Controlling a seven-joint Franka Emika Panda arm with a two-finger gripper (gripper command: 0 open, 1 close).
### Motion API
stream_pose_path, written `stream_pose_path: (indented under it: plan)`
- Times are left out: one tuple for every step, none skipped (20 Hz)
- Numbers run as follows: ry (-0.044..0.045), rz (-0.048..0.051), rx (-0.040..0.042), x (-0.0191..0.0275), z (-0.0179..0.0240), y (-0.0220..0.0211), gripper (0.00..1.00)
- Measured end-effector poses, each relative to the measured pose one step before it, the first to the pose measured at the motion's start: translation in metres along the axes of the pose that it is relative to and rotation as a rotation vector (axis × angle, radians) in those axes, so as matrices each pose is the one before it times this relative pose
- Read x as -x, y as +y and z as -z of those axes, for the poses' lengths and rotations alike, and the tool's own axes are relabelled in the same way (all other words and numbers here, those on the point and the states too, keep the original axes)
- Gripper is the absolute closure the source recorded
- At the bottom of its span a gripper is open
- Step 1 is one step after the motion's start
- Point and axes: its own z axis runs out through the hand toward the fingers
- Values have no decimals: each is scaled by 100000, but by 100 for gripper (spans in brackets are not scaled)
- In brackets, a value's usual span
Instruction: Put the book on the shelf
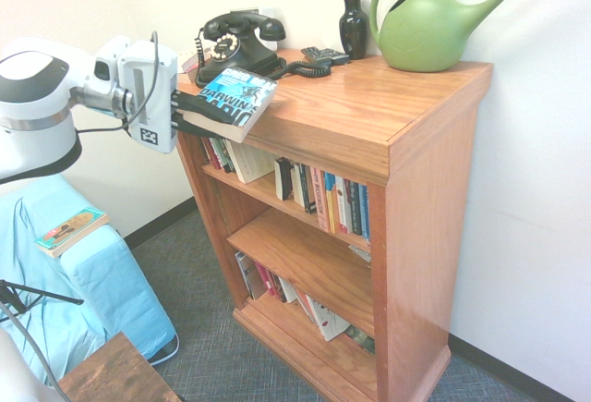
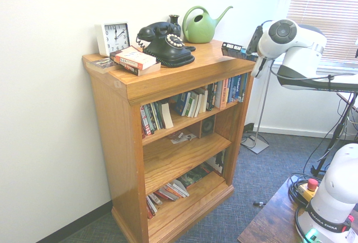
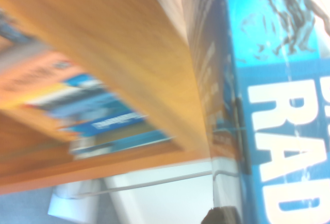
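The book [image 1: 231, 97], a thick paperback with a blue and black "DARWIN'S" cover, hangs tilted at the corner of the bookcase top [image 1: 369, 97]. My gripper [image 1: 189, 111] is shut on its near edge, reaching in sideways from beside the bookcase. In the second exterior view the book [image 2: 238, 50] juts out past the end of the top board, with the gripper [image 2: 253, 58] behind it. The wrist view is filled with the book's cover [image 3: 278, 131] next to the wooden top edge [image 3: 129, 54]. The shelf [image 1: 251, 189], lined with upright books, lies below the held book; it also shows as the shelf [image 2: 184, 121].
On the bookcase top stand a black telephone [image 1: 242, 43], a dark vase [image 1: 354, 23], a green watering can [image 1: 429, 28], a white clock [image 2: 114, 36] and a red-and-white book [image 2: 134, 60]. A thin orange-and-teal book [image 1: 69, 229] lies on blue-covered furniture. A wooden table corner [image 1: 115, 374] is near.
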Motion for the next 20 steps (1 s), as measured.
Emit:
stream_pose_path:
  plan:
    - [-2510,-2291,-1770,1182,1437,123,100]
    - [-2298,-2093,-1770,1228,1173,67,100]
    - [-2460,-2097,-1837,1238,832,-114,100]
    - [-2770,-2514,-2310,1451,666,-285,100]
    - [-2976,-2512,-2733,1730,603,-417,100]
    - [-2959,-1992,-2727,1811,424,-561,100]
    - [-3409,-1883,-2512,1851,147,-639,100]
    - [-3171,-1434,-1950,1956,-137,-659,100]
    - [-2552,-1149,-1777,1598,-369,-552,100]
    - [-2066,-975,-1921,1284,-584,-516,100]
    - [-1901,-455,-1832,919,-718,-368,100]
    - [-1676,-276,-1683,563,-737,-231,100]
    - [-1141,-614,-1969,264,-782,-135,100]
    - [-726,-961,-1709,35,-795,-3,100]
    - [-423,-1057,-1660,-143,-870,57,100]
    - [-306,-1031,-1737,-403,-886,55,100]
    - [-724,-942,-1644,-695,-788,-25,100]
    - [-1136,-848,-1518,-757,-865,-68,100]
    - [-1635,-453,-1915,-679,-1047,-192,100]
    - [-1905,-306,-2079,-562,-1177,-279,100]
